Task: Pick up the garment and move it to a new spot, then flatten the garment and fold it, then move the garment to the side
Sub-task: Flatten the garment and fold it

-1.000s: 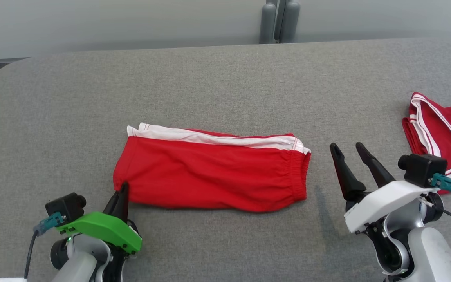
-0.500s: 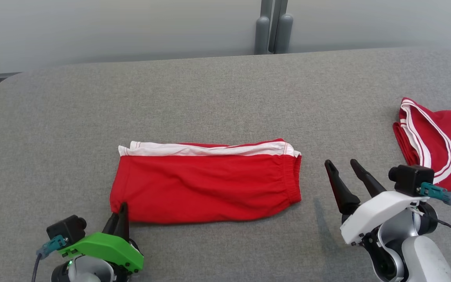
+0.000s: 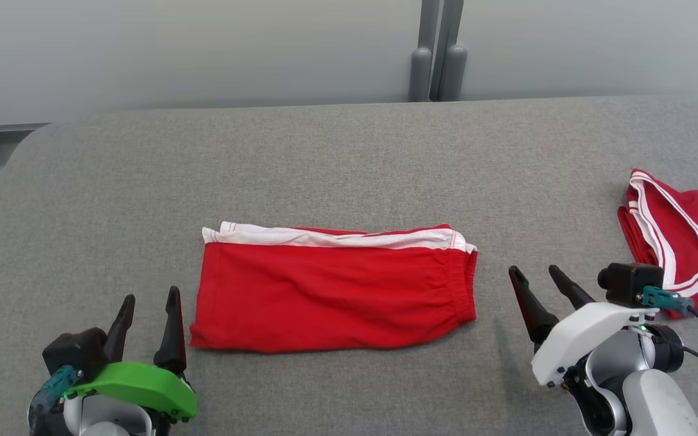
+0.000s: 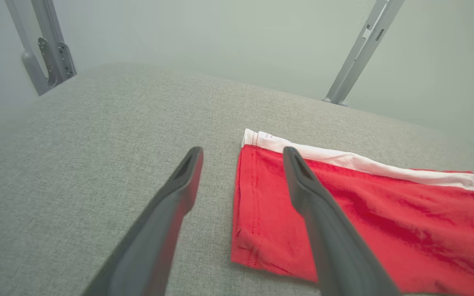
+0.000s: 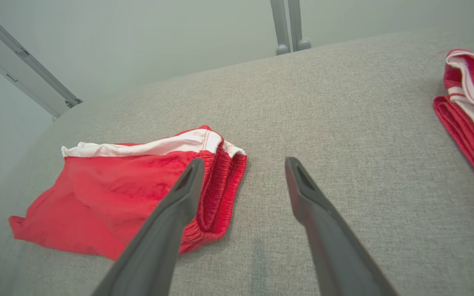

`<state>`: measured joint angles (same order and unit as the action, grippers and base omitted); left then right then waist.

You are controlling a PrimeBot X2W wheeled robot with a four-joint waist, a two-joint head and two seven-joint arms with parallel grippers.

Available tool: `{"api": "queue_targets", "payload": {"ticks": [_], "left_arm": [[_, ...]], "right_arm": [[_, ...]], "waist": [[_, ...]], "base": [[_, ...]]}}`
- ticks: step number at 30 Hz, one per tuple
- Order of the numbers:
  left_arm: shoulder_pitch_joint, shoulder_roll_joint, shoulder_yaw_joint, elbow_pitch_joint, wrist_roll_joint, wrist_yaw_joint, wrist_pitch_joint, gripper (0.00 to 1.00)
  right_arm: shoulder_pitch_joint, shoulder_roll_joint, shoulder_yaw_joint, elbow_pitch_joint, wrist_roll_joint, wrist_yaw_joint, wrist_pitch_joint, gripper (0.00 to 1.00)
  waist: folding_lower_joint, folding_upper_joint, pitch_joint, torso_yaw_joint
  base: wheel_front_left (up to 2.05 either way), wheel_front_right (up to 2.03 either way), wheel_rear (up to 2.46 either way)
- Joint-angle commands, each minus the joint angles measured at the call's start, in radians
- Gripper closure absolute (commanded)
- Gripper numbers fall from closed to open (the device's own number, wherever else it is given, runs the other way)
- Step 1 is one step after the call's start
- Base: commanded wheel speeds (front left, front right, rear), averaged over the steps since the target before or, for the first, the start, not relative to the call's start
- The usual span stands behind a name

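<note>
**A:** Where is the garment?

**B:** A pair of red shorts (image 3: 337,290) lies folded into a long flat rectangle on the grey fabric worktop (image 3: 325,157), between the two hands. A white band runs along the edge farthest from them. The gathered elastic waistband is the end nearest the right hand. The stitched leg hem is the end nearest the left hand.

**A:** What are the hands doing?

**B:** The left hand (image 3: 151,295), under a green cover, has its two dark fingers spread wide apart and grips nothing. Its fingertips are just beside the near hem corner of the shorts, on the outer side. The right hand (image 3: 532,270), under a white cover, is also spread wide with nothing between its fingers. It sits a little outside the waistband end, apart from the cloth.

**A:** Anything else nearby?

**B:** Beyond the right hand, on its outer side, a second red garment (image 3: 676,242) with white stripes lies folded in layers. Two grey posts (image 3: 437,72) stand behind the worktop's far side, ahead of both hands.
</note>
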<state>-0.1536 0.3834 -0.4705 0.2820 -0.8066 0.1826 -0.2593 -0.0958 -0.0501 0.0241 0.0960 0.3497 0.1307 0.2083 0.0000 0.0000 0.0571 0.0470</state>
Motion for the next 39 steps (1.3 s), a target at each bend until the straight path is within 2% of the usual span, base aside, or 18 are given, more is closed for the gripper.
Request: {"api": "queue_targets", "payload": {"ticks": [1,9,23,33,34,35,36,37,38,39], "left_arm": [[0.032,0.007,0.009,-0.038,0.027,0.014,-0.005,0.00],[0.106,0.002,0.037,-0.157,0.080,0.048,-0.005,0.00],[0.132,-0.047,0.061,-0.164,0.082,0.018,-0.005,0.00],[0.125,-0.076,0.072,-0.140,0.101,-0.004,-0.005,0.00],[0.123,-0.078,0.073,-0.138,0.103,-0.007,-0.005,0.00],[0.121,-0.080,0.074,-0.137,0.106,-0.007,-0.005,0.00],[0.120,-0.082,0.074,-0.136,0.107,-0.009,-0.005,0.00],[0.118,-0.084,0.074,-0.134,0.110,-0.012,-0.005,0.00],[0.117,-0.085,0.075,-0.133,0.113,-0.014,-0.005,0.00],[0.116,-0.086,0.074,-0.131,0.115,-0.016,-0.005,0.00]], "right_arm": [[-0.019,-0.001,0.004,0.015,-0.017,0.000,0.016,0.00],[-0.111,-0.001,0.018,0.128,-0.023,0.000,0.089,0.00],[-0.248,-0.002,-0.015,0.418,-0.060,0.000,0.188,0.00],[-0.308,-0.001,-0.025,0.537,-0.015,0.000,0.223,0.00],[-0.315,-0.001,-0.022,0.544,-0.009,0.000,0.226,0.20],[-0.322,-0.002,-0.020,0.551,-0.004,0.000,0.227,0.52],[-0.327,-0.001,-0.015,0.558,0.003,0.000,0.228,0.60],[-0.333,-0.001,-0.012,0.563,0.012,0.000,0.231,0.63],[-0.339,-0.002,-0.010,0.569,0.024,0.000,0.232,0.78],[-0.344,-0.002,-0.009,0.574,0.037,0.000,0.233,0.87]], "waist": [[0.0000,0.0000,-0.008,0.017],[0.0000,0.0000,-0.009,0.062],[0.0000,0.0000,0.008,0.137],[0.0000,0.0000,0.013,0.163],[0.0000,0.0000,0.014,0.164],[0.0000,0.0000,0.015,0.165],[0.0000,0.0000,0.015,0.166],[0.0000,0.0000,0.016,0.166],[0.0000,0.0000,0.016,0.166],[0.0000,0.0000,0.016,0.166]], "base": [[0.00,0.00,0.00],[0.00,0.00,0.00],[0.00,0.00,0.00],[0.00,0.00,0.00],[0.00,0.00,0.00],[0.00,0.00,0.00],[0.00,0.00,0.00],[0.00,0.00,0.00],[0.00,0.00,0.00],[0.00,0.00,0.00]]}}
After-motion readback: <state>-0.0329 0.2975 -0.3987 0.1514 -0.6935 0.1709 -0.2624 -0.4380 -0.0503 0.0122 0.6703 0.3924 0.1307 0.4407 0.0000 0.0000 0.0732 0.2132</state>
